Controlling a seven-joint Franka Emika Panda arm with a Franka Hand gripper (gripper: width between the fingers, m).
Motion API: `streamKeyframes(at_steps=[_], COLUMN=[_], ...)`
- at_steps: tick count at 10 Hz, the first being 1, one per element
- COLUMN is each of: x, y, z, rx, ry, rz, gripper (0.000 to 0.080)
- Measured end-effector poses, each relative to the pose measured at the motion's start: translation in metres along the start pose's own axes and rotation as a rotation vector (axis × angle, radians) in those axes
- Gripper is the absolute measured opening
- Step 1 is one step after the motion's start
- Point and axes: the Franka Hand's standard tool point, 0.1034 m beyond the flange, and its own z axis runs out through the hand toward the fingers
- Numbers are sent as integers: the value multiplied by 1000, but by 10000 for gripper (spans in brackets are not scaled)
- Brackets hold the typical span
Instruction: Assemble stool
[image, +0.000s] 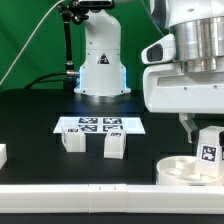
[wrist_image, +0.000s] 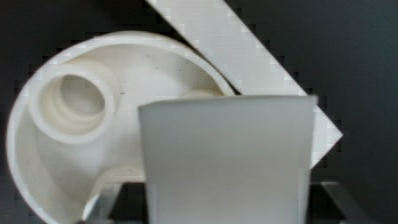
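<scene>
The round white seat disc lies on the black table at the exterior view's right front. My gripper hangs just above it, shut on a white blocky leg with a marker tag on its face. In the wrist view the held leg fills the foreground between my fingers, and the seat with its round socket lies just beyond it. Two more white legs lie on the table in the middle. Whether the held leg touches the seat I cannot tell.
The marker board lies flat behind the two loose legs. A white robot base stands at the back. A small white piece sits at the exterior view's left edge. A white rail runs along the table's front.
</scene>
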Motion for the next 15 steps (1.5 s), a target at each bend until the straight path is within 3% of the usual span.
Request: streamKeyframes(at_steps=[1,3,6,15], x=[2,9,8,-1], y=[1,2,-1,-2], z=[0,-2,-2,2], rx=[13,65,103,97], ry=[-6,-19,-48,-111], rz=[110,359,657,1202], gripper=[340,340,340,340])
